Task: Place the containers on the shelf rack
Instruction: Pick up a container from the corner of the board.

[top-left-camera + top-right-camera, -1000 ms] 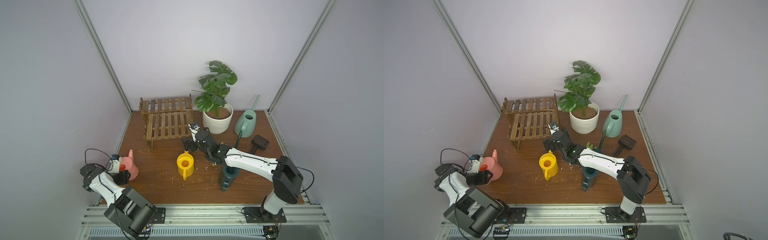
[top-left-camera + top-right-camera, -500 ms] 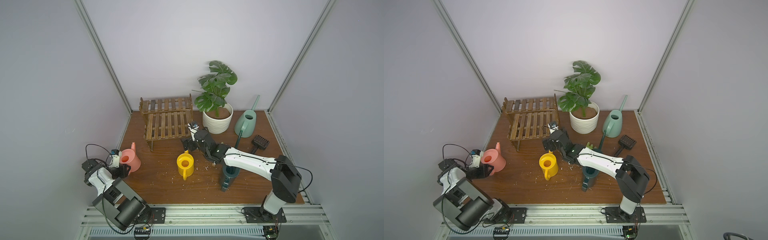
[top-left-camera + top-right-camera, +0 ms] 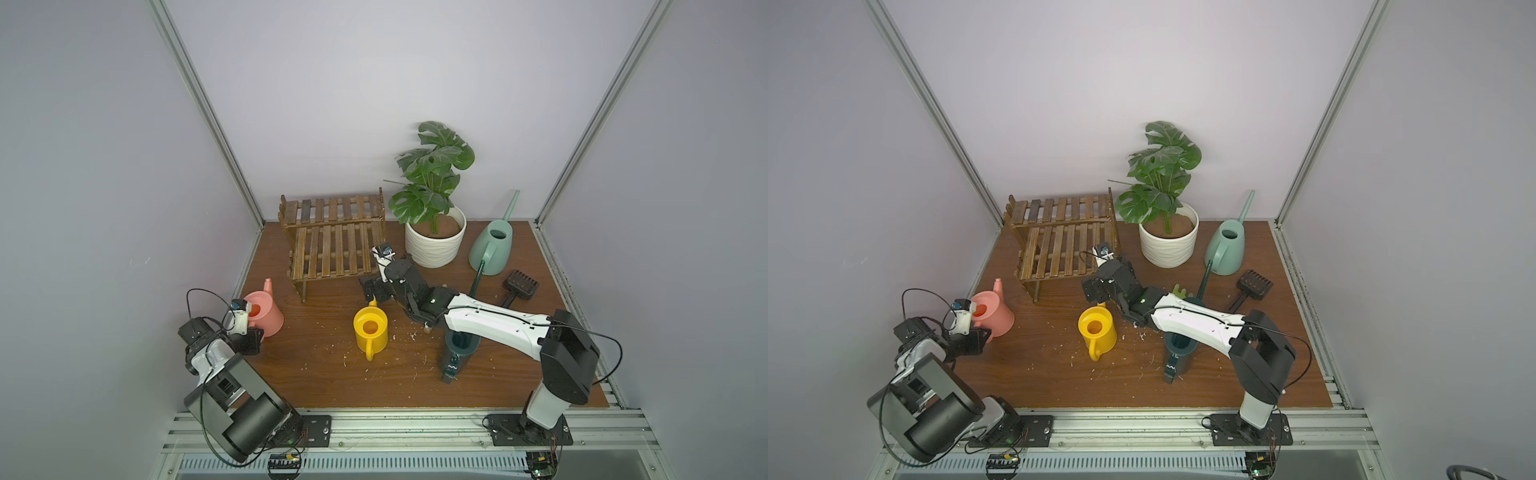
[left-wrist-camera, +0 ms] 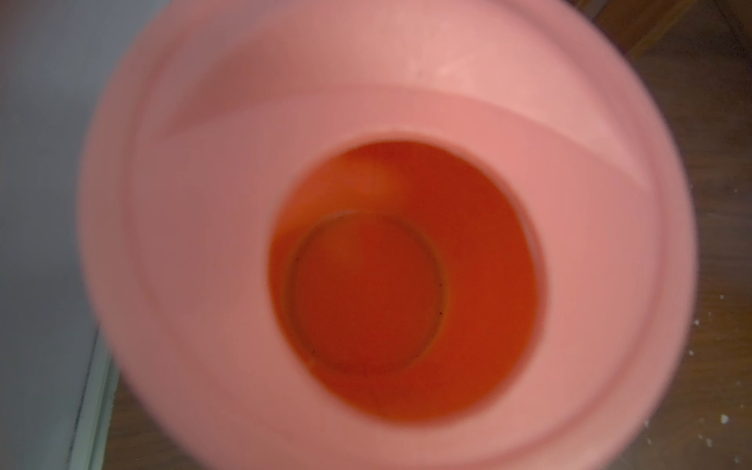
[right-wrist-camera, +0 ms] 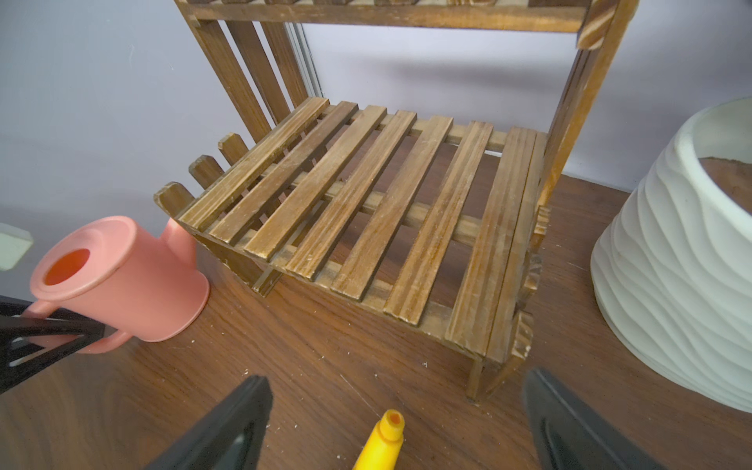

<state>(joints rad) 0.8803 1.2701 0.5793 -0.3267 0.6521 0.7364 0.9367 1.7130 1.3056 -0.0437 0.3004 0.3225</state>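
The pink watering can (image 3: pixel 266 316) (image 3: pixel 994 313) stands on the table near the left wall, and its mouth fills the left wrist view (image 4: pixel 366 122). My left gripper (image 3: pixel 249 338) (image 3: pixel 978 338) is shut on its handle; the right wrist view shows the black fingers (image 5: pixel 49 329) clamped on the loop. My right gripper (image 3: pixel 372 291) (image 5: pixel 394 378) is open, held above and behind the spout (image 5: pixel 386 435) of the yellow can (image 3: pixel 371 330) without touching it. The teal can (image 3: pixel 459 345) stands under the right arm. The mint can (image 3: pixel 492 249) is at the back right. The shelf rack (image 3: pixel 332 245) (image 5: pixel 366 203) is bare.
A white ribbed plant pot (image 3: pixel 434 245) (image 5: pixel 671 264) stands right beside the rack. A black hand rake (image 3: pixel 519 284) lies at the right. White crumbs dot the brown table (image 3: pixel 316 374). The left wall is close behind the pink can.
My left gripper has shut on the pink can's handle, and the can has shifted a little toward the rack. The right arm has barely moved and stays open.
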